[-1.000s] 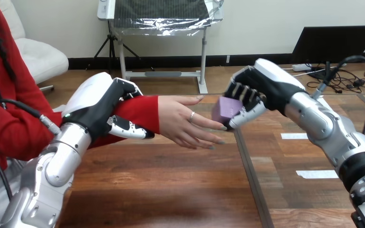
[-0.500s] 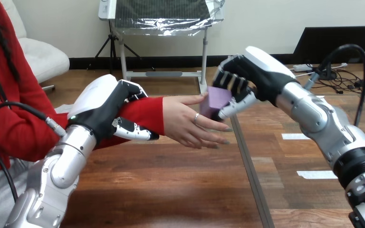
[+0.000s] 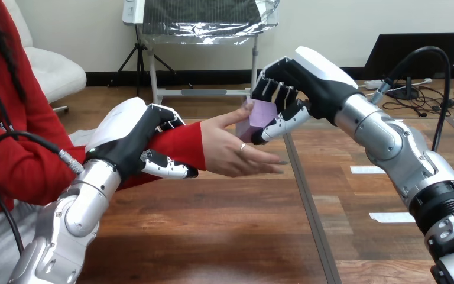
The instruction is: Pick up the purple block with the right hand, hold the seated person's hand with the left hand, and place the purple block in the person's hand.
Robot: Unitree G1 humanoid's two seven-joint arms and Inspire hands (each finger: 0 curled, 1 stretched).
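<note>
Step in hand: delivery of the purple block (image 3: 262, 113) into the person's hand (image 3: 230, 152). The left hand (image 3: 131, 137) is gripping the person's forearm (image 3: 174, 145) just behind the wrist, fingers and thumb curling round the red sleeve and keeping the palm open above the table (image 3: 213, 225). The right hand (image 3: 314, 81) is pinching the block between fingers and thumb, holding it at the gap between the person's thumb and index finger and touching or just beside the person's thumb; contact is hard to judge.

Next move, as I judge it: lowering the block into the hand, then loosening the fingers.

Against a second ago: the right hand is now sitting higher and further left, with the block at the thumb rather than at the fingertips; the left grip is looking unchanged
</note>
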